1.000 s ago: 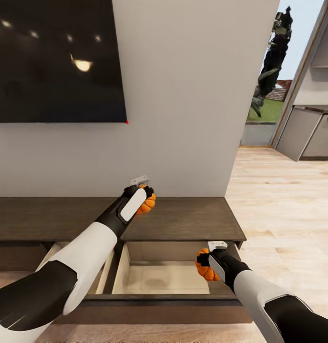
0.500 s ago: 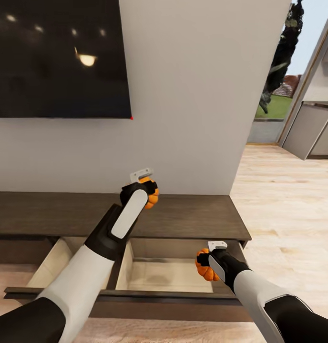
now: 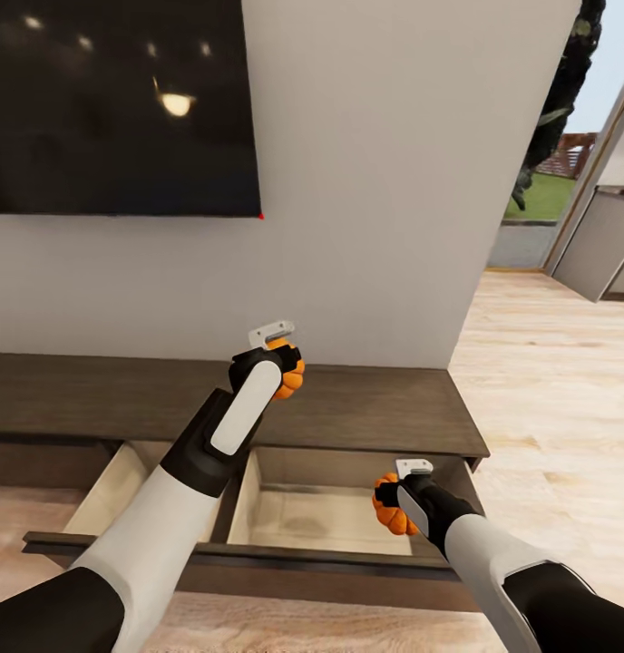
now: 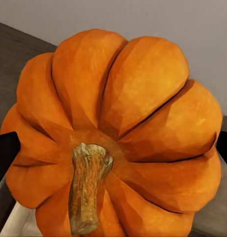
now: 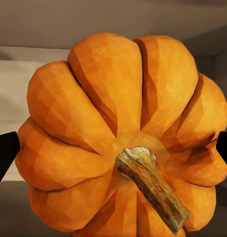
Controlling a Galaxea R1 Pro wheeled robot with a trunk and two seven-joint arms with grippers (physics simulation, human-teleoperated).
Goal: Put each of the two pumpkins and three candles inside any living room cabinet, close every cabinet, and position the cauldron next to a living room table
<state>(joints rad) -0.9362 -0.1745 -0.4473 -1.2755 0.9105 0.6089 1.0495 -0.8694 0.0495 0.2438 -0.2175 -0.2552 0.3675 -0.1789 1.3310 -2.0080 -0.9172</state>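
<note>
Right gripper: we see the right gripper (image 3: 391,504) clamped on a small ribbed orange pumpkin (image 3: 393,506); in the right wrist view that pumpkin (image 5: 123,148) sits between the two dark fingers, stem towards the camera.
Left gripper: the left gripper (image 3: 285,365) is likewise clamped on the second ribbed orange pumpkin (image 3: 287,374), seen stem-on in the left wrist view (image 4: 113,138).
Cabinet: the long low dark-brown wooden cabinet (image 3: 385,413) stands against the pale wall, with its pale tan drawer (image 3: 321,512) pulled open in front of us.
Deciding relation: the right-hand pumpkin hangs over the open drawer's right end, and pale drawer walls show behind it in the right wrist view; the left-hand pumpkin is higher and further back, over the cabinet's top surface, not over the opening.
Nearer arm: we judge the right arm the better placed to drop first, with little more than a lowering to do.
Left arm's need: we think it must draw back towards us and come down before letting go.
Doubt: how deep the right pumpkin already sits below the drawer's rim we cannot tell from the head view.
Drawer contents: the visible floor looks bare of candles.
</note>
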